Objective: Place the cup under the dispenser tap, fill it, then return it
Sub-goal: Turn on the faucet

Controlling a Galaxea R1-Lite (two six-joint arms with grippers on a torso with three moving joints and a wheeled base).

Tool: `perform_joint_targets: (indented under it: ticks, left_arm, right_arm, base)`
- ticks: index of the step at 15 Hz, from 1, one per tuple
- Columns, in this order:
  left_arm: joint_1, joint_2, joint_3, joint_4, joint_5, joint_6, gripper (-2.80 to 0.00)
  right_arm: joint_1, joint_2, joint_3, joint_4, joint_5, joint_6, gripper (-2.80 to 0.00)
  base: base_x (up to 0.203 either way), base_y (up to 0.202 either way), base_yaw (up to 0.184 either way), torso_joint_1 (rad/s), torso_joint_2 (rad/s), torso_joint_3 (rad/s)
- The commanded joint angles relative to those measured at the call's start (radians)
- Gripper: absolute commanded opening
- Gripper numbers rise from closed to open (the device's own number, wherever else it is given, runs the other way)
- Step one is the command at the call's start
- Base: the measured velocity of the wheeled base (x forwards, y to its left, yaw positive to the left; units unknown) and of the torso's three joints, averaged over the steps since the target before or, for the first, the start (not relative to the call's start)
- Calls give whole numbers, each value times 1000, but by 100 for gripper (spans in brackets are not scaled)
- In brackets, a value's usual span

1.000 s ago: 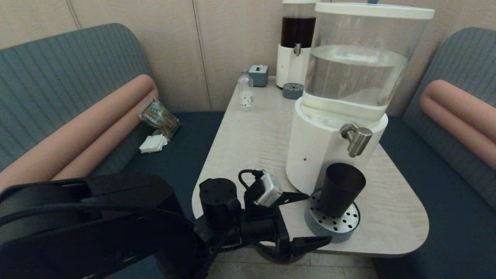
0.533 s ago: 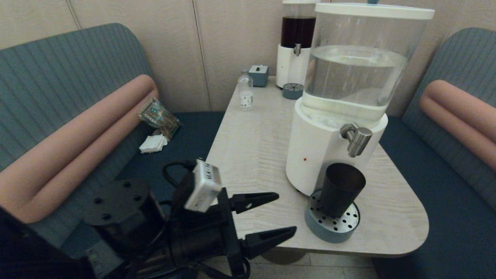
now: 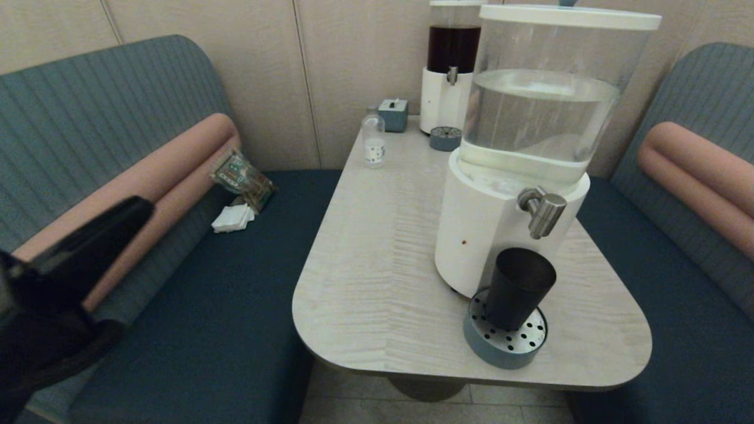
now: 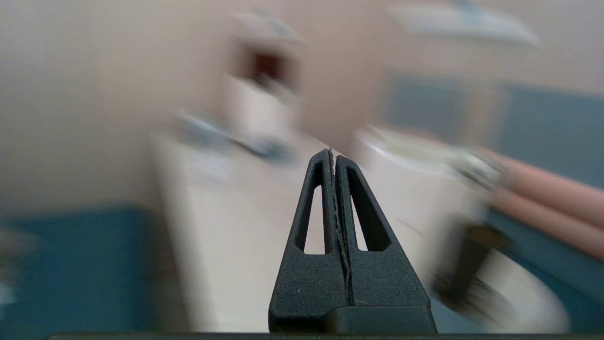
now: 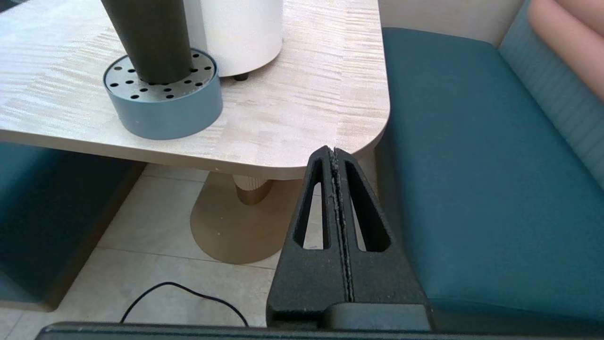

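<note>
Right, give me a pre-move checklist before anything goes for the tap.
1. The cup upright on the drip tray: ok.
2. Cup mouth directly under the dispenser tap: cannot tell; it looks roughly in line.
3. Water in the clear tank: ok.
4. Water in the cup: cannot tell.
5. Left gripper shut and empty: ok.
6. Right gripper shut, low beside the table edge: ok.

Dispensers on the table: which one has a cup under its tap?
The large clear-water dispenser nearest the camera; the cup stands below its tap.
</note>
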Motion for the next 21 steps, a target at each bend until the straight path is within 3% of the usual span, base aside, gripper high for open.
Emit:
perform_joint_targets:
  ticks: [1,4,6,7,9,11,13,16,19,21]
  left_arm:
    - [122,-252,28,34,3,-5,-280]
    - [147,-571,19,360,9,-6,-280]
    - [156,-761,-31,739,15,23,-280]
    - [165,-810,-54,876,18,40,-280]
    - [247,-875,-88,951,15,78,-280]
    - [256,-961,-62,1015,8,87,-280]
    - [257,-1084,-29,1163,6,97,-280]
    - [257,-1111,96,1252,20,184,-280]
    - [257,-1109,123,1389,139,241,-280]
    - [257,-1109,121,1481,203,260,-280]
  right_arm:
    - [0,1,15,0,-4,-1,-280]
    - [0,1,15,-2,-4,10,-280]
    - [0,1,15,-2,-4,11,-280]
    - [0,1,14,-2,-4,11,-280]
    - [0,1,15,-2,-3,10,-280]
    - [0,1,15,-2,-4,11,-280]
    - [0,1,15,0,-4,2,-280]
    - [0,1,15,-4,-5,-7,-280]
    - [0,1,-6,0,-7,-4,-280]
    - [0,11,-121,50,-18,-1,-280]
  base:
    - [0,0,0,0,0,0]
    - [0,0,0,0,0,0]
    - [0,0,0,0,0,0]
    - [0,0,0,0,0,0]
    - [0,0,0,0,0,0]
    - [0,0,0,0,0,0]
    - [0,0,0,0,0,0]
    - [0,0,0,0,0,0]
    - [0,0,0,0,0,0]
    - [0,0,0,0,0,0]
